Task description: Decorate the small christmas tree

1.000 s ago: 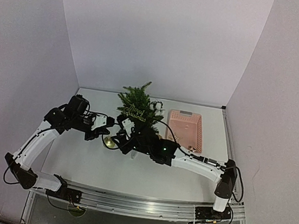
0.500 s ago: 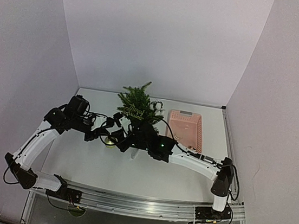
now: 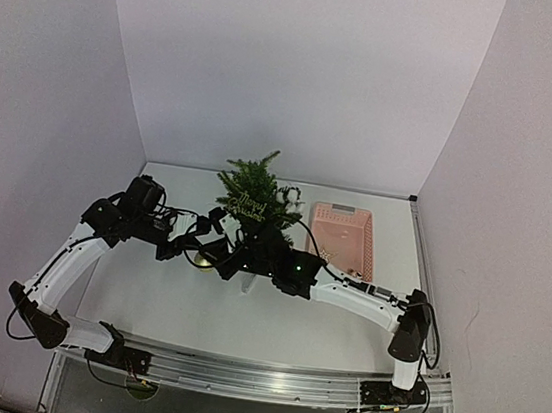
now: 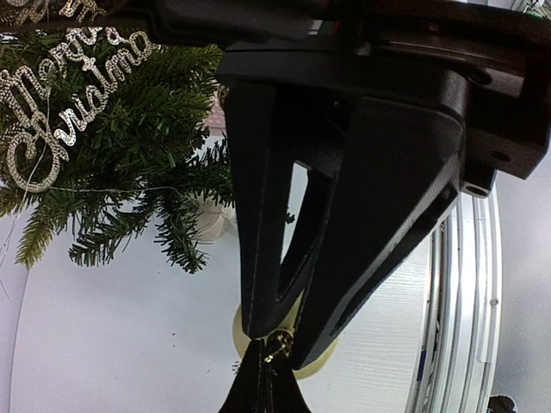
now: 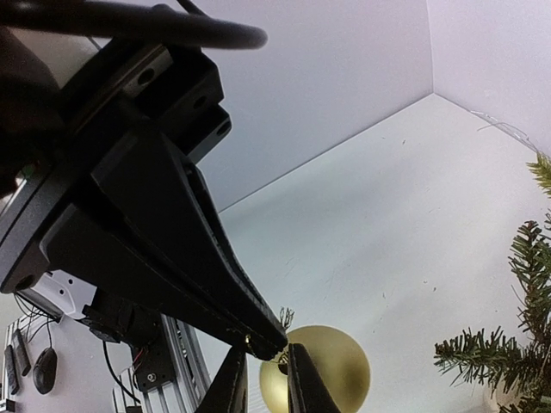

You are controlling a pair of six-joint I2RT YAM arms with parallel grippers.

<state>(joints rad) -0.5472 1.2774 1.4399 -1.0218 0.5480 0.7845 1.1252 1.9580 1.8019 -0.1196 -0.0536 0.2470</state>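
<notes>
Your smooth white surface [image 3: 173,305] carries everything here. Toward its back right lies a pink plastic rectangular basket [image 3: 341,211] with lattice walls. Just left of the basket, at the back middle, the small christmas tree [image 3: 253,186] stands upright. It is dark green, with bushy needle branches, and sits on a pale round pot [image 4: 212,219]. A glittery "Merry Christmas" sign in script lettering [image 4: 65,95] hangs among its branches.

In front of the tree and a little to its left, your two black arms meet tip to tip. The left gripper [image 4: 263,366] has its slim, tapered jaws pressed together on the little gold cap [image 4: 277,345] of a shiny gold ball ornament [image 5: 331,366]. The ornament is round and glossy and hangs just under the tips, low over the surface; whether it touches the surface does not show. The right gripper [image 5: 269,354] has its jaws a narrow way apart, flanking that cap and the left tip. You cannot tell whether they touch either one.
</notes>
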